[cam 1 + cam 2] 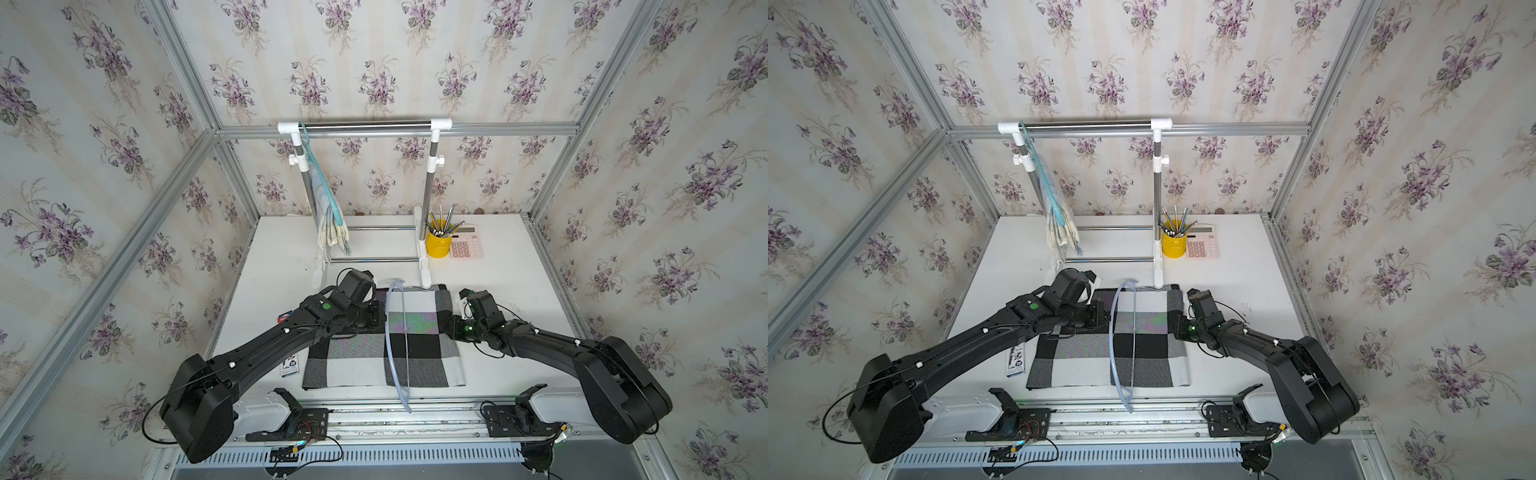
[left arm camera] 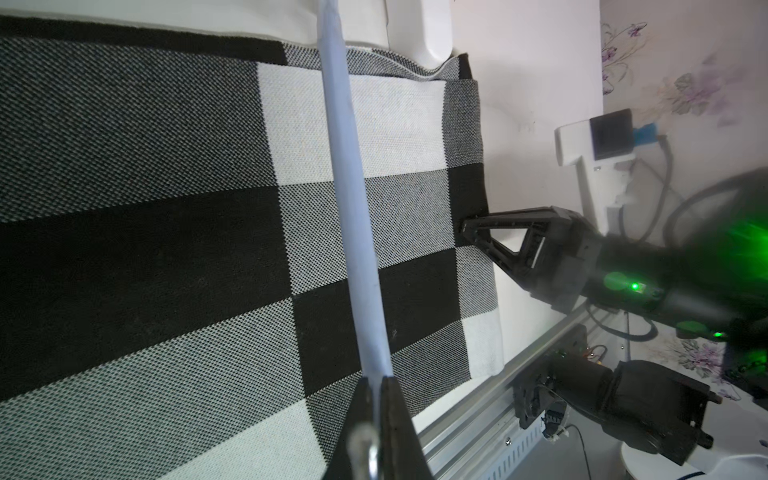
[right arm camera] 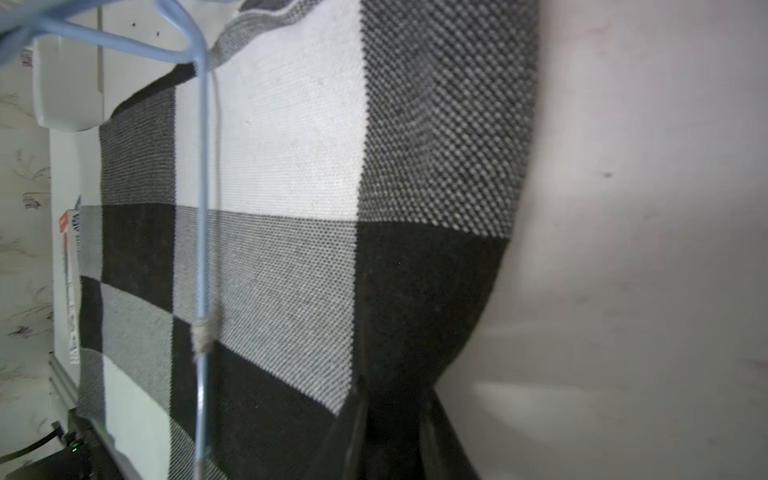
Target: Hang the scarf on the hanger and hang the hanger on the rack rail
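Observation:
The black, white and grey checked scarf (image 1: 353, 357) (image 1: 1079, 357) lies flat on the white table (image 1: 519, 282). A pale blue hanger (image 1: 388, 332) (image 1: 1111, 332) stands over the scarf, running from its far edge to the table's front edge. My left gripper (image 1: 383, 320) (image 2: 376, 380) is shut on the hanger (image 2: 349, 199) from the left. My right gripper (image 1: 446, 324) (image 3: 395, 390) is closing on the scarf's (image 3: 291, 166) right edge, on a black square. In the left wrist view the right gripper (image 2: 465, 226) is closing on that edge of the scarf (image 2: 166, 208).
A clothes rack with a steel rail (image 1: 365, 124) stands at the back, with another hanger and a pale cloth (image 1: 330, 212) hung at its left end. A yellow pen cup (image 1: 438, 245) and pink calculator (image 1: 467, 247) sit back right. A small box (image 1: 291, 365) lies left of the scarf.

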Available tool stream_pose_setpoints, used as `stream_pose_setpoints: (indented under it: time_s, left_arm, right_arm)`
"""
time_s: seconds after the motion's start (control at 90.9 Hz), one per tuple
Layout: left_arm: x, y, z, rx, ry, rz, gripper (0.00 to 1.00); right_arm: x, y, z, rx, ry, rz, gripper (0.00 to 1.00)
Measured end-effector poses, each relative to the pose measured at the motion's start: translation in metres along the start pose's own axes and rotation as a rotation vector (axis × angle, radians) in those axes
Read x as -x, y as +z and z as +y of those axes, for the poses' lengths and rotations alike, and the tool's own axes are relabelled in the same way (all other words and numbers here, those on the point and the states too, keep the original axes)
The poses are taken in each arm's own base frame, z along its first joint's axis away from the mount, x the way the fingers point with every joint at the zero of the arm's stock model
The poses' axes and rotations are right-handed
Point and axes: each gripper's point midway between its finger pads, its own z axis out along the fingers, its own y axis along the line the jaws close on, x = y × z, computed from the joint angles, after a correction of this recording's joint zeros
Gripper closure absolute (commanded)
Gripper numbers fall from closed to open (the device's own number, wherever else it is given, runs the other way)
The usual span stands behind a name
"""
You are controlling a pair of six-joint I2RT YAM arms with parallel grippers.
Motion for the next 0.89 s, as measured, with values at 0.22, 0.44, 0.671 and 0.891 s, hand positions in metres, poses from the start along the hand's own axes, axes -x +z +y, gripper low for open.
stream_pose_setpoints:
  time_s: [0.22, 0.44, 0.671, 0.891]
  left_arm:
    - [0.002, 0.008, 0.002, 0.003, 0.011, -0.002, 1.00]
    - [0.001, 0.007, 0.002, -0.003, 0.016, -0.004, 1.00]
    - [-0.001, 0.008, 0.005, 0.000, 0.011, -0.006, 1.00]
    - [0.000, 0.015, 0.003, -0.024, -0.019, -0.009, 1.00]
  right_arm:
    - [0.006, -0.011, 0.083, 0.310, -0.026, 0.000, 1.00]
    - [-0.040, 0.021, 0.151, 0.524, -0.045, 0.196, 1.00]
    - [-0.042, 0.048, 0.158, 0.527, -0.051, 0.237, 1.00]
    - [-0.036, 0.056, 0.166, 0.535, -0.052, 0.219, 1.00]
